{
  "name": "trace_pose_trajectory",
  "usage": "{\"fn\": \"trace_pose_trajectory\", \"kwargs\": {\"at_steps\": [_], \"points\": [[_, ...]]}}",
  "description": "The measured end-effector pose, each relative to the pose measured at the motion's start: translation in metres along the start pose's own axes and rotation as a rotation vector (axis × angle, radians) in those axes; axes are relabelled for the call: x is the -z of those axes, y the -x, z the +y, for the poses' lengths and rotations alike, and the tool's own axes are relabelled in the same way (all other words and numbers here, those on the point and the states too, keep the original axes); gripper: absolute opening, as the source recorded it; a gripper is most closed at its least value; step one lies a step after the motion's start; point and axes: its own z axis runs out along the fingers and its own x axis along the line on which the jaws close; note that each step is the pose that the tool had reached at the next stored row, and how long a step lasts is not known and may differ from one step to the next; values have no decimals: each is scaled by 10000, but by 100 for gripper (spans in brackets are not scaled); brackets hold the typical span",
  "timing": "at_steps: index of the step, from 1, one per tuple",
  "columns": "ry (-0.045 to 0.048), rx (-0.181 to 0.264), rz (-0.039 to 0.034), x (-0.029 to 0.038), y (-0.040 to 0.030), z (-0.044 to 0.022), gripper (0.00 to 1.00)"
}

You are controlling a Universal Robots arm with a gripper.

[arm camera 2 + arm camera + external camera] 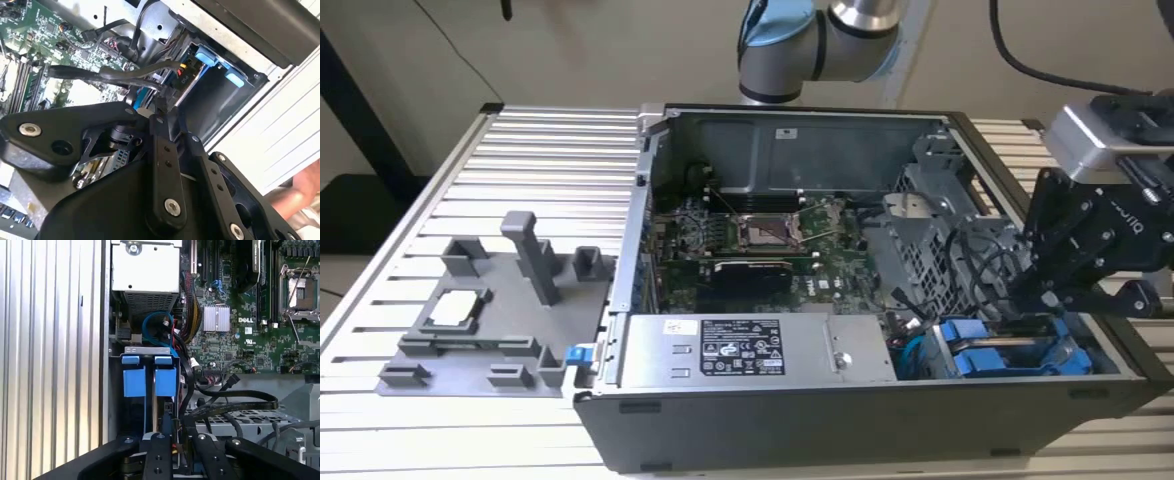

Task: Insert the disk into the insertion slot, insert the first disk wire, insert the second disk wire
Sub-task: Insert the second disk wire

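**Claw working at the drive bay, its tips buried among cables**

I am finding much of the scene hidden. In the exterior view the claw [1045,300] is reaching down into the open computer case [761,425] at the exterior view's right, and its tips are sinking behind black cables [987,262], but it is clenched nearly shut. In both wrist views the dark linkage is covering the lower part of the picture, and the fingers [167,427] are converging on a black connector I am struggling to make out.

I am counting 2 blue carrier frames sitting side by side in the bay, 1 power-supply box [744,350] and 1 grey fixture [487,310] on the slatted desk [520,150].

The disk [165,382] is already sitting in its slot, with only its blue frame showing; the drive body itself is hidden. The claw is hanging just beside its end, right at the bay's edge.
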Motion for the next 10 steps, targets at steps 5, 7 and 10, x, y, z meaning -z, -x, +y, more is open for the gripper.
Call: {"fn": "trace_pose_trajectory", "kwargs": {"at_steps": [5, 7, 10], "points": [[0, 1, -2, 100, 9, 7, 24], [0, 0, -1, 102, 9, 7, 24], [1, 0, -1, 103, 9, 7, 24]]}}
